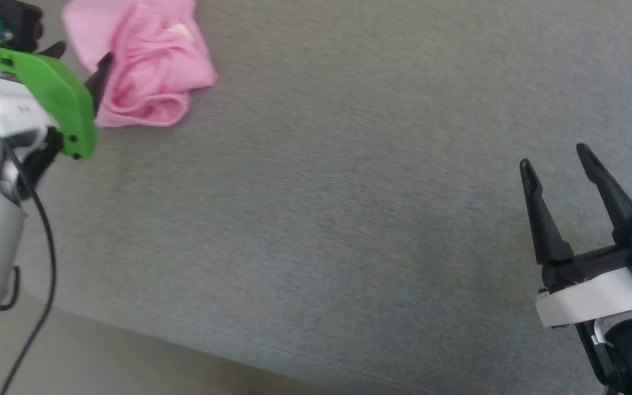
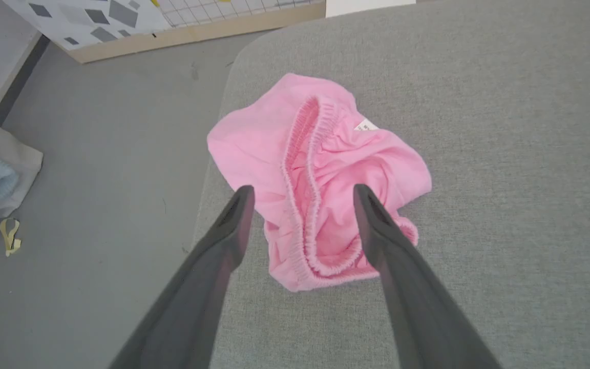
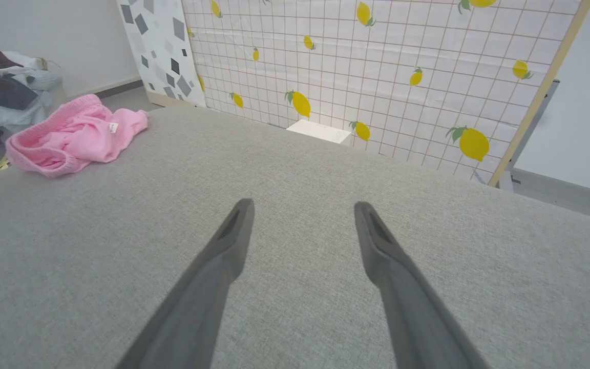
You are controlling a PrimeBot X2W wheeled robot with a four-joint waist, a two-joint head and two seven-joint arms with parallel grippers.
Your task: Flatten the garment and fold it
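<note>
- My left fingers (image 2: 233,220) are spread over the garment (image 2: 254,148); my right fingers (image 3: 377,230) are spread too, well apart from it.
- Light, floppy cloth; I'd pinch the gathered waistband (image 2: 297,154).

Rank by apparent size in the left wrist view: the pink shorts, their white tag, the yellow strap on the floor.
1. Shorts
2. Strap, though it lies farther away, down on the floor
3. Tag
</note>
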